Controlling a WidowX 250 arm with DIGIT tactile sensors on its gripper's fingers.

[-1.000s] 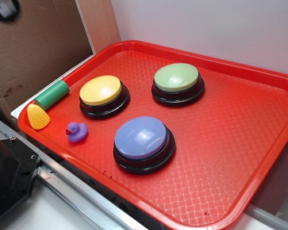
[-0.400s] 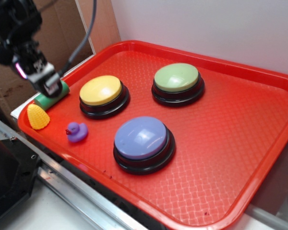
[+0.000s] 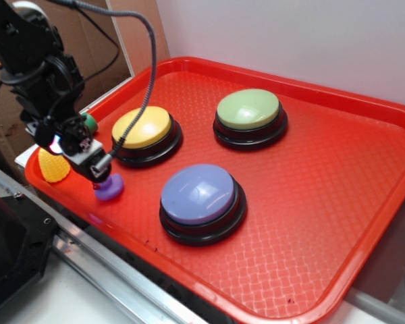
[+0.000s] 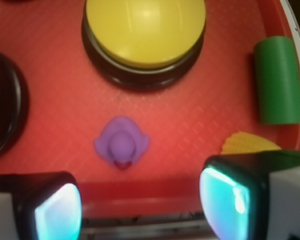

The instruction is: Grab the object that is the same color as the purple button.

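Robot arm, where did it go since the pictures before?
The gripper came into view at the tray's left edge, then swung down over the purple duck. Its fingers are open and the duck sits below them, not grabbed. The duck, corn toy, green cylinder and three buttons haven't moved.

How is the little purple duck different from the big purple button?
The purple duck is tiny, and the purple button is far bigger. The duck is shaped like an animal with a red beak, while the button is a smooth round dome. The button sits on a black base; the duck has none and rests straight on the red tray. Both are purple and lie on that tray.
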